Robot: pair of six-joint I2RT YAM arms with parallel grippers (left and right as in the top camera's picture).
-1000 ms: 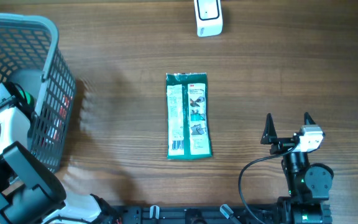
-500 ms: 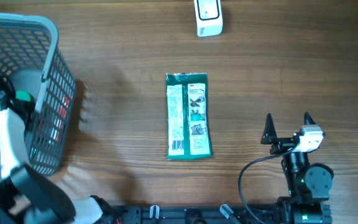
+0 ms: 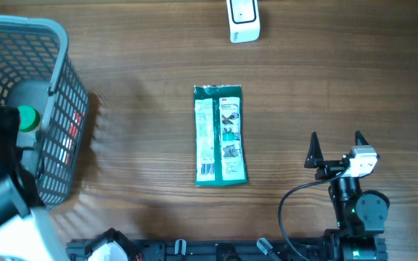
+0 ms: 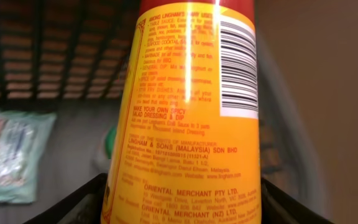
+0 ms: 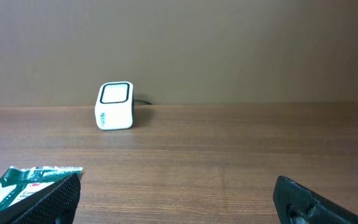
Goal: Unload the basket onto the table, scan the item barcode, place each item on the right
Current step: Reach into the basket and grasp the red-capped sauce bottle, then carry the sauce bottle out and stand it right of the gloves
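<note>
Since my left gripper (image 4: 182, 208) is up above the grey basket (image 3: 62, 87) at 9 o'clock on the table (image 3: 136, 58), that wrist cam is basically all yellow sauce bottle (image 4: 185, 124). I'm clamped on it, a finger against each side. The label reads "LINGHAM & SONS (MALAYSIA) SDN BHD", "ORIENTAL MERCHANT PTY LTD" and "MAKE YOUR OWN SPICY SALAD DRESSING & DIP", and the barcode (image 4: 238, 65) sits at 1 o'clock. A pale packet (image 4: 11, 152) lies on the basket floor at 8. The white scanner (image 3: 243, 20) is at 12, well apart. A green packet (image 3: 221, 135) lies flat mid-table. My right gripper (image 3: 335, 147) at 4 o'clock is spread wide, gripping nothing.
</note>
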